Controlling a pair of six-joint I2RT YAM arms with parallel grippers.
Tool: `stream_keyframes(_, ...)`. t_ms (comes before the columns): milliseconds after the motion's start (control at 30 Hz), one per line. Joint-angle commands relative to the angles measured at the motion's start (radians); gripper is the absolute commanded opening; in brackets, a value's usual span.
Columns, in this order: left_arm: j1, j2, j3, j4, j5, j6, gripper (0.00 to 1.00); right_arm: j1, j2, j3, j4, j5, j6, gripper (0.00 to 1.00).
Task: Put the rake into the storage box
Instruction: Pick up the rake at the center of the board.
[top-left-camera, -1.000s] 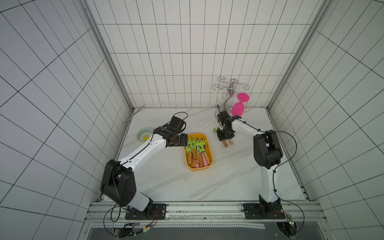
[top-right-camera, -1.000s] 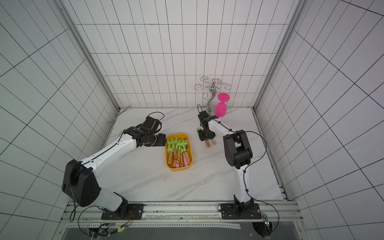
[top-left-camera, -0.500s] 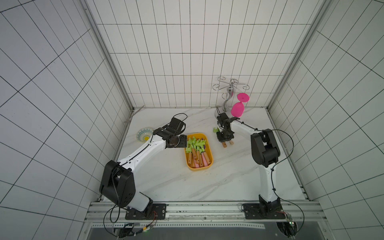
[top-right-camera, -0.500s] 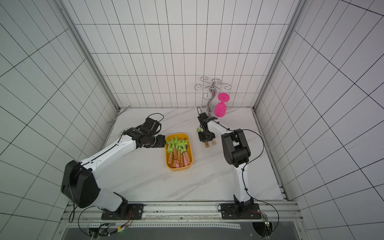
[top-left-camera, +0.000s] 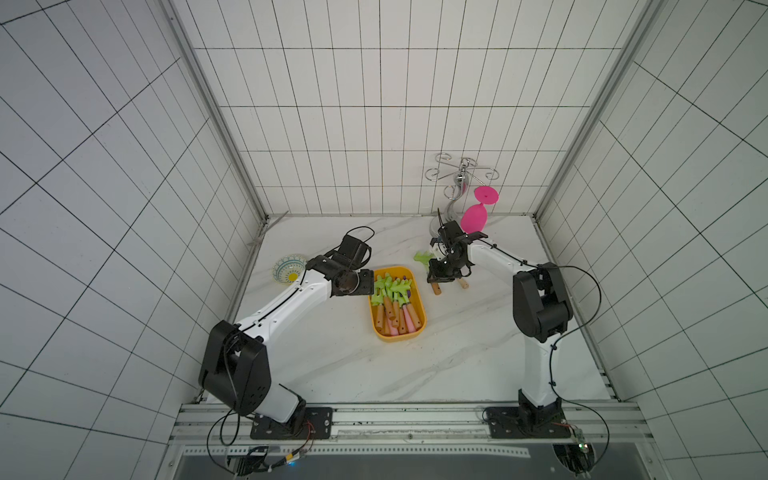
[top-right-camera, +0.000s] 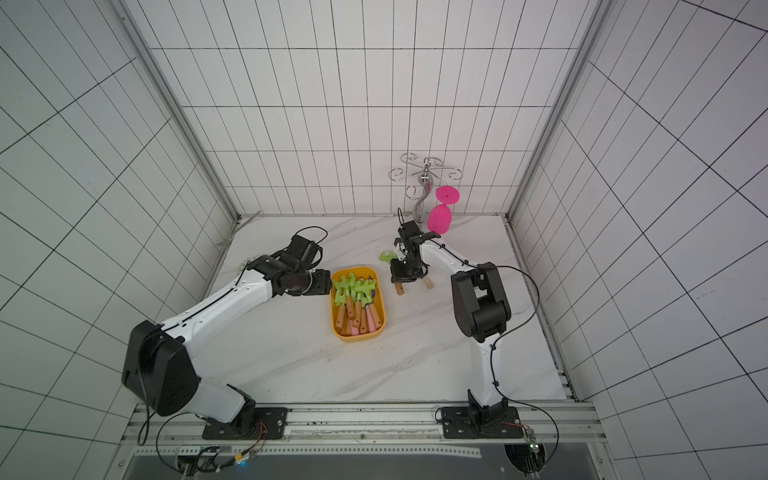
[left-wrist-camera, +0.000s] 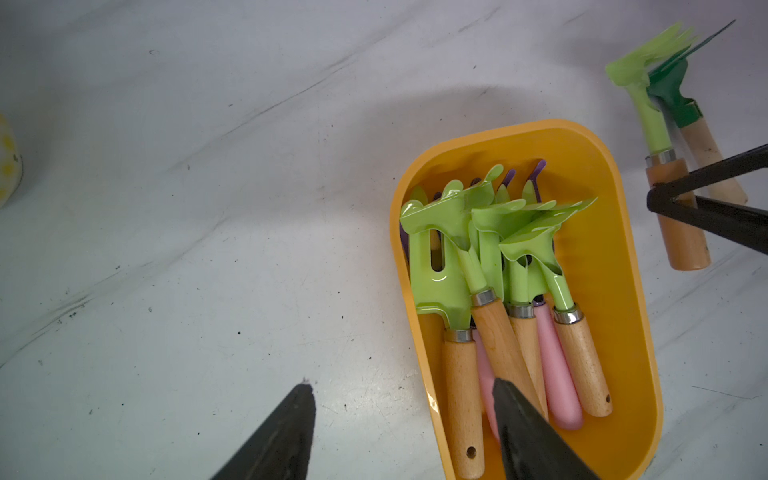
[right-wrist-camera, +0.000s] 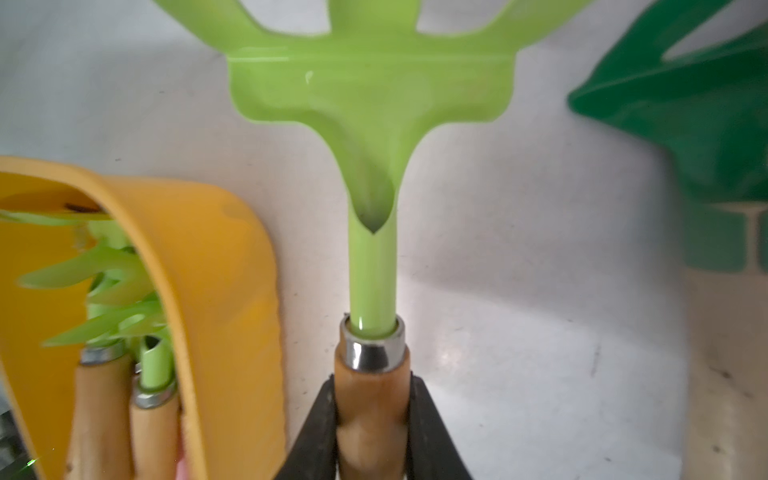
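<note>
Right hand (right-wrist-camera: 371, 415) is clamped on the rake (right-wrist-camera: 370, 104), both fingers pressed on the wooden handle just under the metal collar, grip looks centred

Rake is outside the storage box (right-wrist-camera: 216, 270), just beside its long wall on the right arm's side, near the box's far end and roughly parallel to it. Can't tell if it's off the counter (top-left-camera: 332, 374) yet

Dark green tool (right-wrist-camera: 685, 108) lies just past the rake, further from the box. Heads overlap in left wrist view, contact unclear

To do it well: lift straight up first so the tines clear the dark tool and the box rim. Carry sideways over the box, keeping the rake in line with its long axis, head toward the same end as the tools in the box (left-wrist-camera: 498, 249). Box is crowded, with a bare strip along the wall nearest the rake, so aim there. Release low so nothing bounces out

Left hand (left-wrist-camera: 401, 388) is open, empty, and hovers over the box's opposite long rim at the handle end. It should keep clear of the drop path
</note>
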Motion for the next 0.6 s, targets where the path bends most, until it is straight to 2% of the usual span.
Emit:
stream_keyframes(0,0.0,-0.022,0.006,0.019,0.023,-0.011,0.7,-0.01,-0.027,-0.041,0.041,-0.166,0.053,0.18)
stream_keyframes(100,0.0,-0.018,0.015,0.024,0.05,-0.012,0.7,-0.022,-0.055,-0.087,0.094,-0.23,0.103,0.18)
stream_keyframes(267,0.0,-0.019,0.035,0.074,0.163,-0.013,0.7,-0.01,-0.143,-0.123,0.105,-0.206,0.101,0.18)
stream_keyframes(567,-0.01,0.0,0.062,0.31,0.394,-0.092,0.73,0.131,-0.336,-0.158,0.049,0.027,0.023,0.18)
